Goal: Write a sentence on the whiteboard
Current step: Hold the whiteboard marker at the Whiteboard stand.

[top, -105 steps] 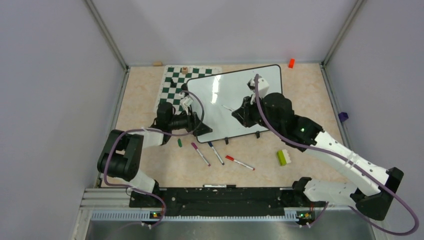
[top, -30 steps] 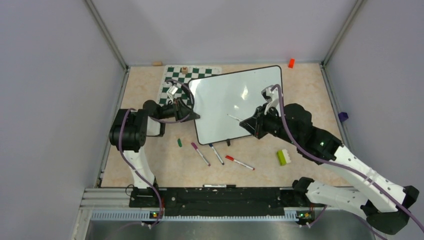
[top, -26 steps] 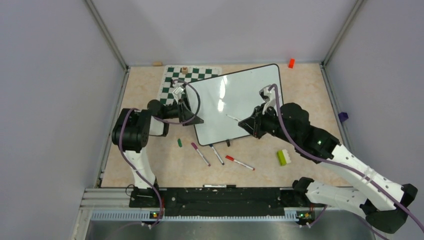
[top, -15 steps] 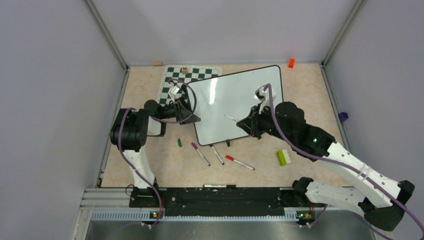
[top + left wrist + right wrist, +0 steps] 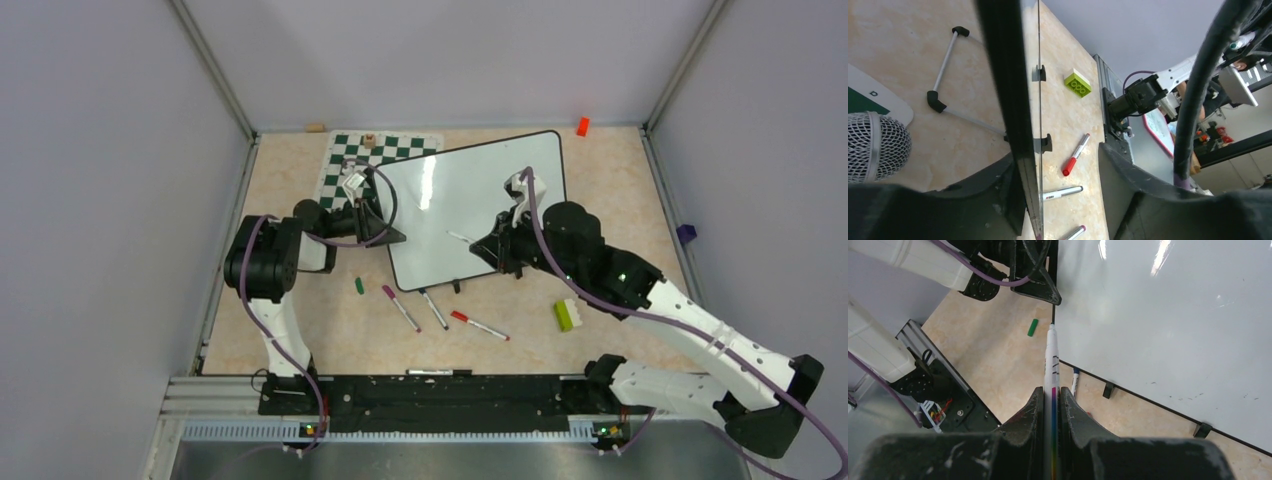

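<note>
board: the whiteboard (image 5: 470, 200) stood tilted up on the counter (image 5: 290, 320), towards the far side, its two black clips on the near bottom edge and its left corner overlapping the chess mat (image 5: 343, 168)
board face: glossy white with streaks of glare; the wrist view (image 5: 1173, 315) showed only a few faint specks
left jaws: the left gripper (image 5: 375, 215) sat at the board's left edge; in its own view (image 5: 1063, 200) the jaws stood apart, straddling the edge-on board (image 5: 1015, 100), one finger against the back and counter visible between the front face and the other finger
right jaws: the right gripper (image 5: 492, 247) was closed on a pen (image 5: 460, 238), clamped tight either side of the barrel (image 5: 1052, 365)
pen tip: pointed at the lower left part of the board; contact with the face could not be told
near counter: a green cap (image 5: 359, 285), three loose pens (image 5: 433, 306) and a green and white block (image 5: 566, 315) lay in front of the board
</note>
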Motion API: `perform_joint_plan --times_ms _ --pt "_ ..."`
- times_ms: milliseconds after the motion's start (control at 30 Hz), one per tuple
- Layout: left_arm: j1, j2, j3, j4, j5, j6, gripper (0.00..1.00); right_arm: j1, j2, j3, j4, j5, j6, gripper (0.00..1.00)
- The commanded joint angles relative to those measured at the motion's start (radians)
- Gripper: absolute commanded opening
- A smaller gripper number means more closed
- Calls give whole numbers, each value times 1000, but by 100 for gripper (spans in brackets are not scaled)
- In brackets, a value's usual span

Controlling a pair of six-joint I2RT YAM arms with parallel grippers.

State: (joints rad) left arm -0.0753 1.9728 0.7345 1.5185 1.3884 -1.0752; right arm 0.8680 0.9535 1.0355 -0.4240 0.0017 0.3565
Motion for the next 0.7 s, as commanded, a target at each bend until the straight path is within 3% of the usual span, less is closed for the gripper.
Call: perform_joint_plan --times_ms 0,33,67,667 --pt "2 12 8 101 -21 -4 40 2 14 33 58 -9 -24 0" --pt "0 17 13 101 -15 -7 7 3 16 37 57 -9 -27 0" --pt "-7 20 18 101 -4 -10 0 2 18 40 57 -9 -27 0" --pt "-27 21 28 101 -40 45 0 2 23 31 59 -6 -34 0"
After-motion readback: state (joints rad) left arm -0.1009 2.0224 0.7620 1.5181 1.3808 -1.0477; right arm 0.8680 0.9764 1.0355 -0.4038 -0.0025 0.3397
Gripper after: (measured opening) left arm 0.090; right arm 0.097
